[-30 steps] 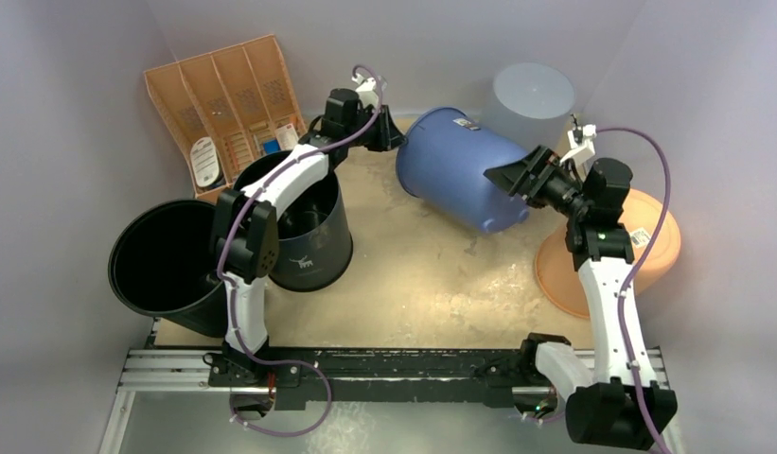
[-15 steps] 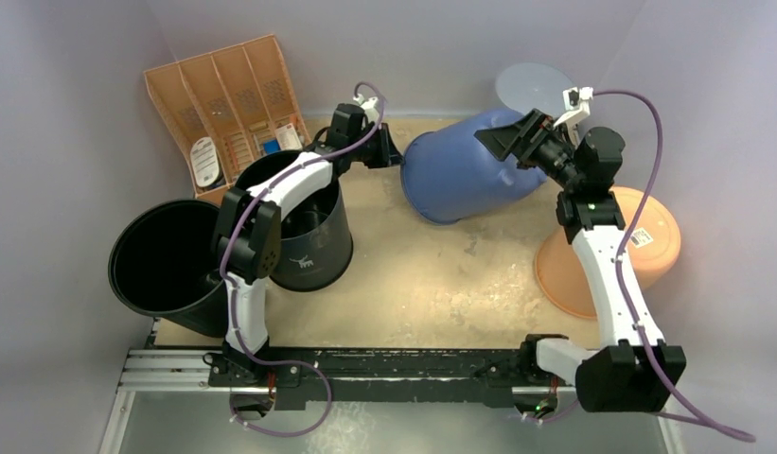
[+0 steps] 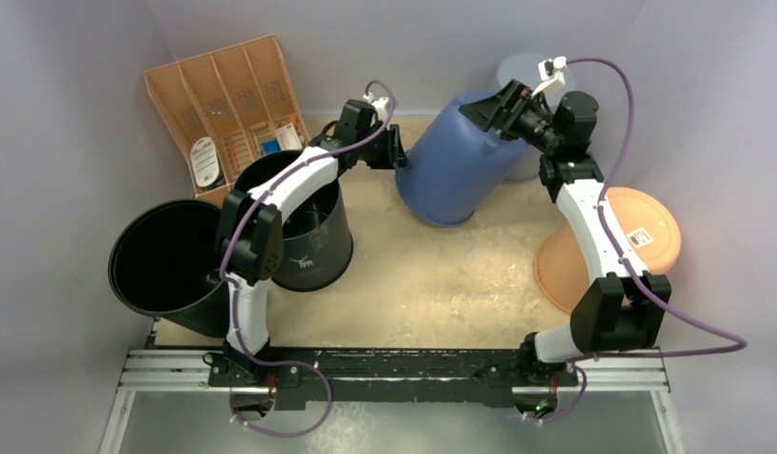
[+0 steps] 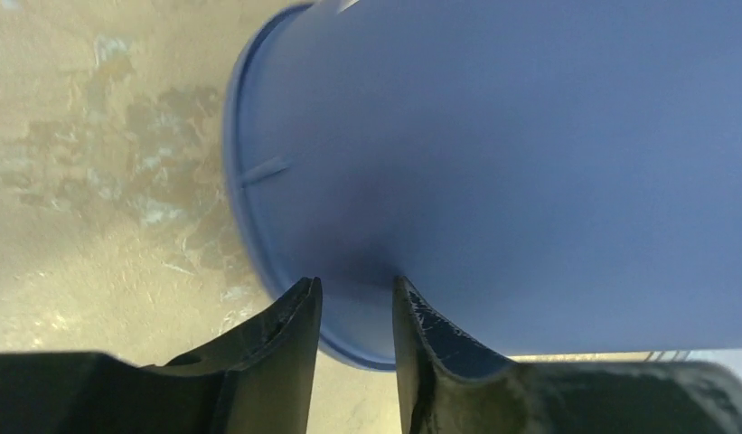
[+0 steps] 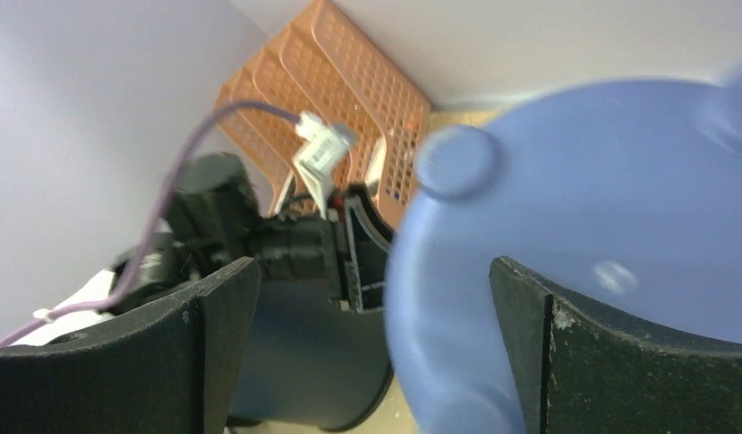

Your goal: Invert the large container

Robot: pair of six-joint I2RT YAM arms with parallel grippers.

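I've got the blue bin (image 3: 455, 170) leaning mouth-down on the bench (image 3: 432, 274), nearly flipped but not yet flat. Left jaws are narrowly parted at its rim, grip unclear. Right jaws are wide open against its base.

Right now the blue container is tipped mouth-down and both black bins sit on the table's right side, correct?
No: the top external view shows both black bins on the table's left side. The blue container is tipped mouth-down, as you said.
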